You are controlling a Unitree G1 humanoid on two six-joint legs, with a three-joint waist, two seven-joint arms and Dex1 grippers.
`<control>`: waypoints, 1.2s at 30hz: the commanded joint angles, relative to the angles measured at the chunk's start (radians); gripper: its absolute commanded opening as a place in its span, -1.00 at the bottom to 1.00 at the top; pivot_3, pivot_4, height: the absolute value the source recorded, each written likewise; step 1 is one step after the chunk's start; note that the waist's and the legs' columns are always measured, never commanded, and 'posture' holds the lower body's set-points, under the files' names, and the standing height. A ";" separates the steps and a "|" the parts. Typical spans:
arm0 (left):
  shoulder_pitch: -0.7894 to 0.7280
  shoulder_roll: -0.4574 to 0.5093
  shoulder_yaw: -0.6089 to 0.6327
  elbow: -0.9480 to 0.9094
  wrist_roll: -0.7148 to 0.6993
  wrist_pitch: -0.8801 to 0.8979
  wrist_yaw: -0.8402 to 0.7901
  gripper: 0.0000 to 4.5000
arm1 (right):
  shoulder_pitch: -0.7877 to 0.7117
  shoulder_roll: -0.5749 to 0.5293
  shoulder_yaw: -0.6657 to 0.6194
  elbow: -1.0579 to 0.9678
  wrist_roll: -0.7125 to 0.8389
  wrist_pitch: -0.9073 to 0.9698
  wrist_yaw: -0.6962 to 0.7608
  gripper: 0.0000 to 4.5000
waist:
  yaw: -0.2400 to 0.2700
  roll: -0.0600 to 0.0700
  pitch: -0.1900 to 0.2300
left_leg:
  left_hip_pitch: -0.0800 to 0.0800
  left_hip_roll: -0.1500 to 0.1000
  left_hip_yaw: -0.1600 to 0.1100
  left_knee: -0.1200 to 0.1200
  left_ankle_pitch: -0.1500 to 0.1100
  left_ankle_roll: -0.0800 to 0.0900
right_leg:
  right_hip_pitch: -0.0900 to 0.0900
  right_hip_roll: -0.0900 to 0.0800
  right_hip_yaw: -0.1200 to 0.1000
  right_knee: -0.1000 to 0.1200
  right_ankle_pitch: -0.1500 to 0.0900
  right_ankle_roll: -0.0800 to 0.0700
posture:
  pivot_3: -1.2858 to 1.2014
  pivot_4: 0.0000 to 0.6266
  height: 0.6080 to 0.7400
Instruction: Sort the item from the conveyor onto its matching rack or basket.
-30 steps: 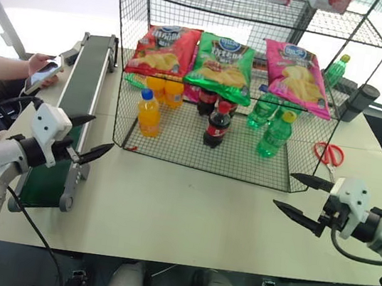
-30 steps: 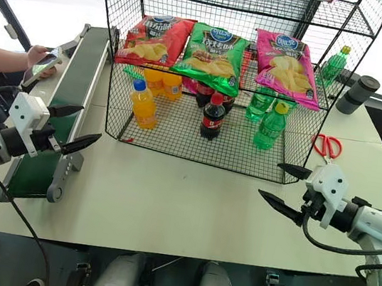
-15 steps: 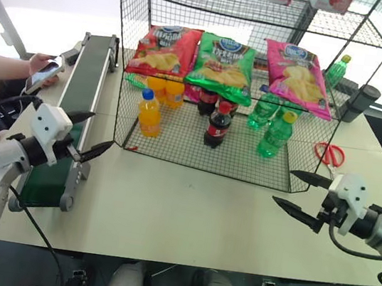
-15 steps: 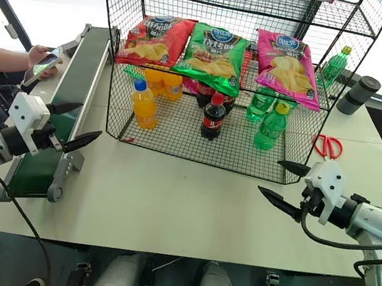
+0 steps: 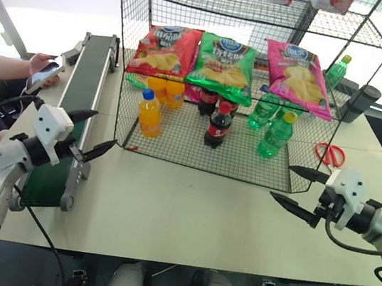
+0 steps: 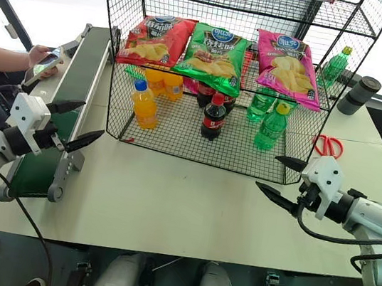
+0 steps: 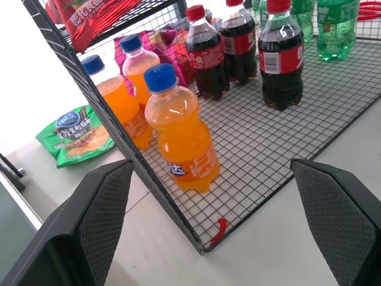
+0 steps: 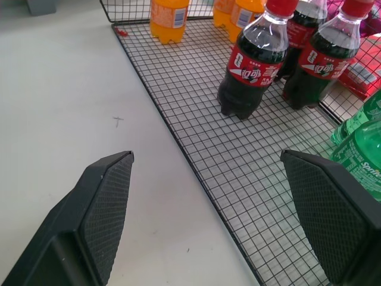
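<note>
Both end effectors, left (image 5: 93,136) and right (image 5: 299,189), hover with fingers spread either side of the rack (image 5: 197,147), where the pink chip bag (image 5: 298,76) lies.

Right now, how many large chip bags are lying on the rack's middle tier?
3, side by side on the black wire-mesh rack: glossy red chip bag at the left, green chip bag in the middle, magenta-pink chip bag at the right. More could be hidden behind.

The pale surface (image 5: 187,214) carries the conveyor (image 5: 71,125) beside the left pincer (image 5: 92,132), the rack (image 5: 242,86) ahead, and red scissors (image 5: 328,153) beyond the right pincer (image 5: 298,189).
</note>
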 commanded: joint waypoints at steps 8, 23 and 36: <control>-0.025 -0.012 -0.012 0.007 0.004 -0.039 -0.020 1.00 | 0.024 -0.005 -0.033 -0.031 0.003 -0.025 0.003 0.83 | 0.000 0.000 0.000 | 0.000 0.000 0.000 0.000 0.000 0.000 | 0.000 0.000 0.000 0.000 0.000 0.000 | 0.03 -0.52 1.00; -0.062 -0.045 -0.047 0.065 0.018 -0.090 -0.028 1.00 | -0.021 -0.013 -0.022 0.013 -0.005 -0.041 0.016 0.83 | -0.001 0.000 0.000 | 0.000 0.000 0.000 0.000 0.000 0.000 | 0.000 0.000 0.000 0.001 0.000 0.000 | 0.03 -0.52 1.00; -0.078 -0.049 -0.067 0.077 0.038 -0.109 -0.045 1.00 | -0.053 0.008 0.011 0.080 -0.042 -0.105 0.017 0.83 | -0.001 0.000 0.000 | 0.001 0.000 0.000 0.001 0.000 0.000 | 0.001 0.000 0.000 0.001 0.000 0.000 | 0.03 -0.52 1.00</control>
